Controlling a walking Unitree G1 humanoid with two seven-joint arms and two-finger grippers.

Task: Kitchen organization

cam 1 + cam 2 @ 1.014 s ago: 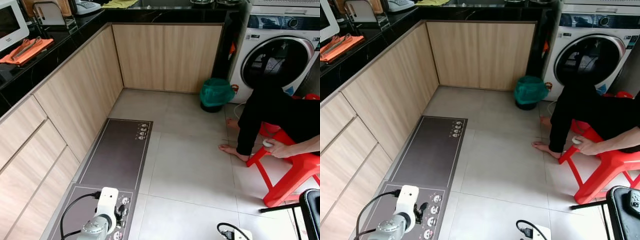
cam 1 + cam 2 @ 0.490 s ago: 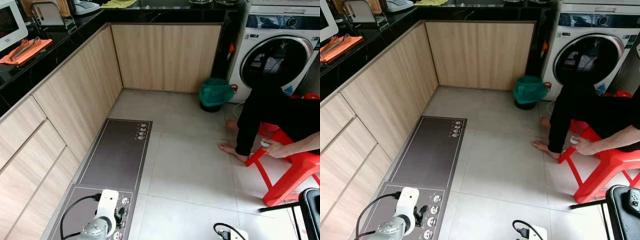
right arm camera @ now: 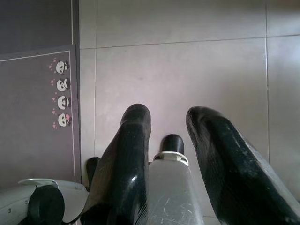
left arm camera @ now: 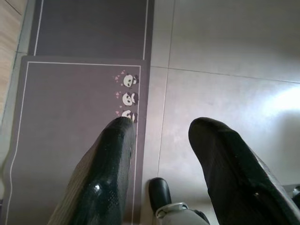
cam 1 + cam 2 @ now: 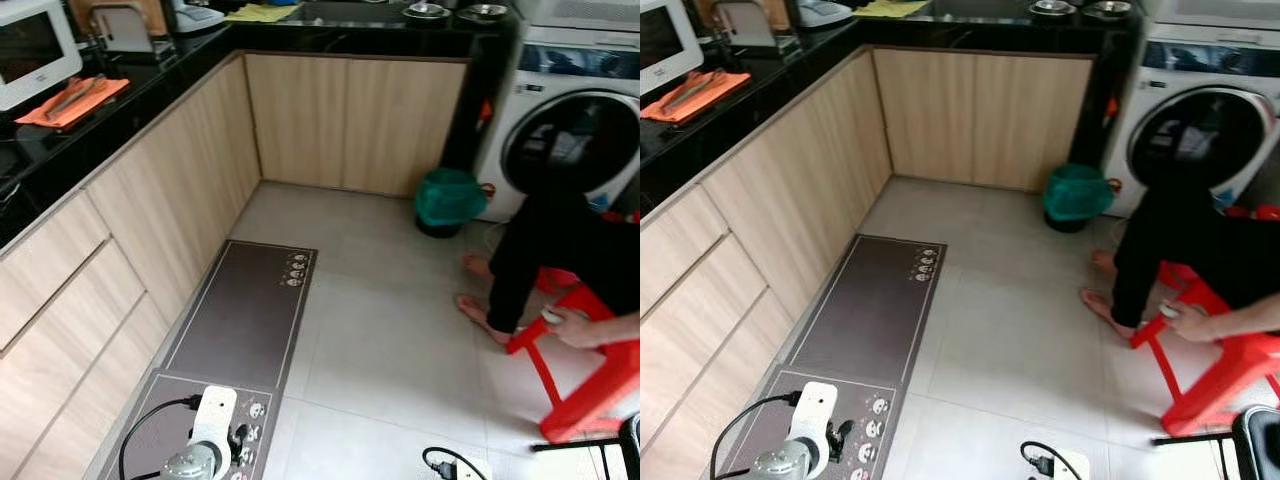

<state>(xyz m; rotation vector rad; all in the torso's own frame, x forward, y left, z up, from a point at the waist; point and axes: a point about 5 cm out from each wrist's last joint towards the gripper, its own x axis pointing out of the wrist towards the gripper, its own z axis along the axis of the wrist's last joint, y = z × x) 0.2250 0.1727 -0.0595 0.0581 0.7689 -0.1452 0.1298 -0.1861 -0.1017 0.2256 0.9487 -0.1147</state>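
Observation:
A black countertop [image 5: 150,85] runs along the left and the back wall above pale wood cabinets [image 5: 170,190]. On it lie an orange cloth [image 5: 72,100] with metal tongs, a white microwave [image 5: 30,45], a yellow cloth [image 5: 258,12] and two steel bowls [image 5: 425,10]. Both arms hang low and idle. My left gripper [image 4: 161,124] is open above the grey floor mat [image 4: 70,117] and the tiles, with nothing in it. My right gripper [image 3: 168,112] is open above the tiled floor, empty too.
A person in black trousers [image 5: 560,235] sits on a red stool [image 5: 590,380] at the right, bare feet on the tiles. Behind stands a washing machine [image 5: 570,130] with a green bin [image 5: 448,198] beside it. Two grey mats [image 5: 245,305] lie along the left cabinets.
The whole picture has shifted down and to the right, so the camera has moved; more of the countertop shows. Both arms still hang idle.

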